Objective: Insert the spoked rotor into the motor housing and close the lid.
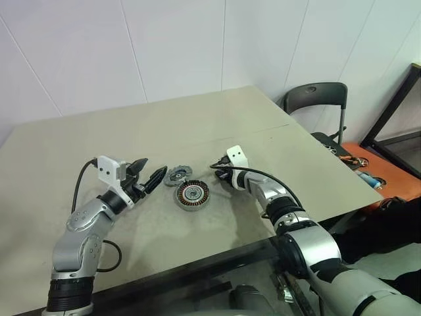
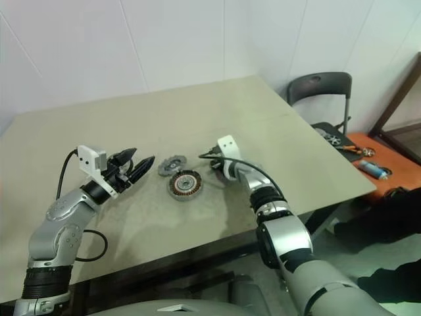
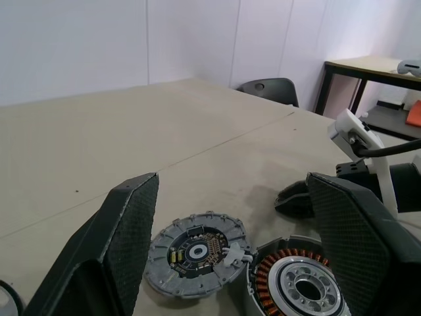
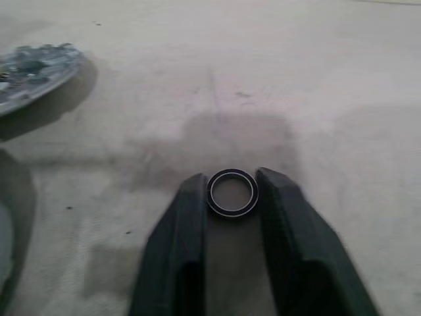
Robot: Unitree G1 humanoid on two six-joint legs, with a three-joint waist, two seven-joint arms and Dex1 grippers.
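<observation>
- Beige table point(image 1: 79, 145): bearing all parts.
- Left gripper point(image 1: 148, 174): jaws wide, empty, level, just left of both discs; nearer arm.
- Round copper-wound silver motor housing point(image 1: 191, 194): mid-table.
- Flat grey notched spoked rotor point(image 1: 177, 175): touching housing's far-left edge.
- Right gripper point(image 4: 230, 197): narrow, pinching small dark metal ring point(image 4: 231, 193); plain in wrist view.

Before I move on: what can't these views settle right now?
- Right gripper around a small ring: whether it's lifted off the table is unclear.
- Motor housing: cut by the left wrist view's edge.
- Spoked rotor: blurred, cut off in the right wrist view.
</observation>
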